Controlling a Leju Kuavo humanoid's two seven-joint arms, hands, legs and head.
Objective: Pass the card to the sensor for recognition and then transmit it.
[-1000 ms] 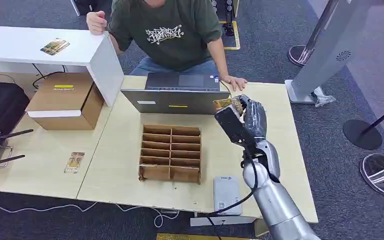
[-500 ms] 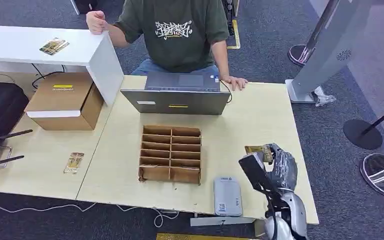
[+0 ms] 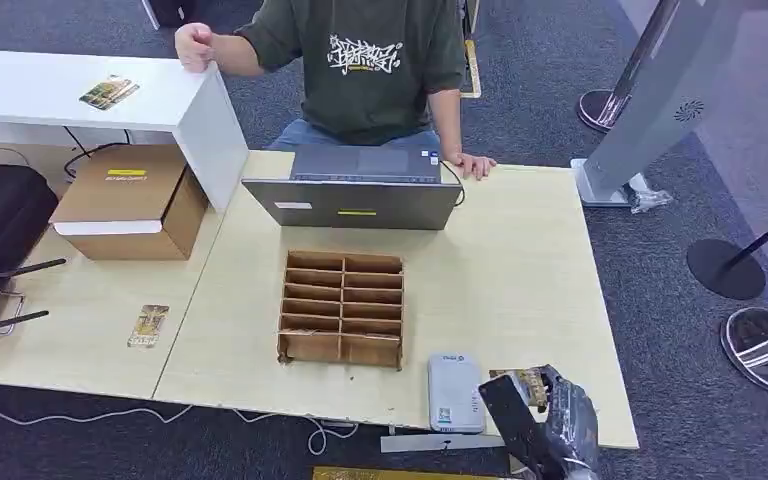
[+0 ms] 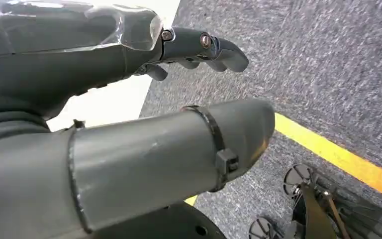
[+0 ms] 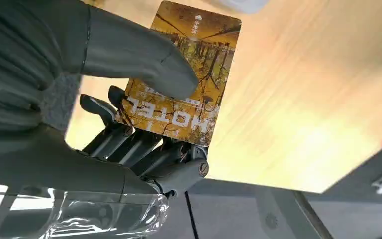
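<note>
My right hand is low at the table's front edge, just right of the white card sensor. It pinches a yellow-brown hotel card between thumb and fingers. In the right wrist view the card sticks out past the right hand over the light wood tabletop, with the thumb pressed on its face. My left hand hangs over grey carpet with its fingers apart and holds nothing.
A cardboard divider box stands mid-table, with a laptop behind it and a person seated beyond. Another card lies at the left. A brown carton and a white shelf stand far left. Stanchion bases are on the right.
My right hand has come back from beside the laptop to the table's front edge, still holding the card, and now sits beside the sensor. The person has straightened up.
</note>
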